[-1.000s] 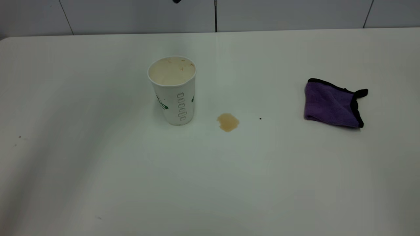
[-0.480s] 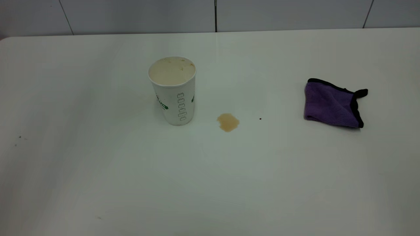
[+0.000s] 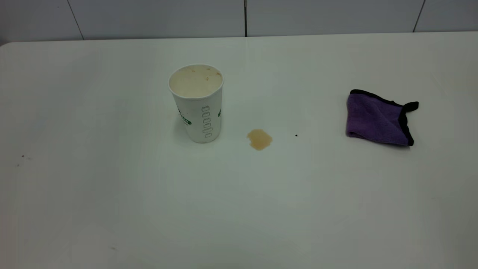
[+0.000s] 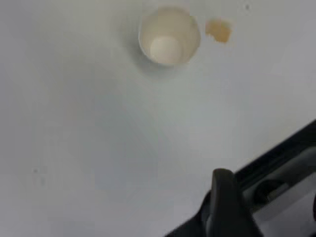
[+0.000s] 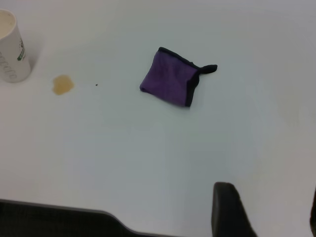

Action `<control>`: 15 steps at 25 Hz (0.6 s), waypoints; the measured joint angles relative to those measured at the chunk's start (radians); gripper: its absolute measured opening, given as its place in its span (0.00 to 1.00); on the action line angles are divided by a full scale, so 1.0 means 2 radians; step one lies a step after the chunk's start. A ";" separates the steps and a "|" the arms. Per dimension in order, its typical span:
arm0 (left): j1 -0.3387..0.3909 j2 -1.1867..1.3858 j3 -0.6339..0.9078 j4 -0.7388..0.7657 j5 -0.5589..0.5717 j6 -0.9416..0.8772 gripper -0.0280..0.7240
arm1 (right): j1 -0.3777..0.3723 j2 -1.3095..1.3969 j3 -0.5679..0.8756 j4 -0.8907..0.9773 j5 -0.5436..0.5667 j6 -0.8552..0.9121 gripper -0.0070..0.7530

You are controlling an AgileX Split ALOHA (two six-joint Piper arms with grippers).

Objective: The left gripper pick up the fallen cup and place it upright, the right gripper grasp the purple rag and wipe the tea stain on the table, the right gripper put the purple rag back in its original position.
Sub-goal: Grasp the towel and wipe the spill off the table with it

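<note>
Cup [image 3: 196,102] upright now; dark shape at worktop's [image 3: 239,209] 12 o'clock edge gone. Stain [image 3: 259,139] unwiped, rag [image 3: 377,118] at 3 o'clock untouched. Your end effectors: both open, empty.

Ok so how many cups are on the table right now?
1. The cup stands upright on the table, just left of the tea stain; no others visible.
</note>
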 joint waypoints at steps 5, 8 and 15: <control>0.000 -0.097 0.166 0.000 0.000 -0.003 0.63 | 0.000 0.000 0.000 0.000 0.000 0.000 0.57; 0.000 -0.146 0.272 0.001 -0.001 -0.004 0.63 | 0.000 0.000 0.000 0.000 0.000 0.000 0.57; 0.000 -0.236 0.435 0.001 -0.028 -0.031 0.63 | 0.000 0.000 0.000 0.000 0.000 0.000 0.57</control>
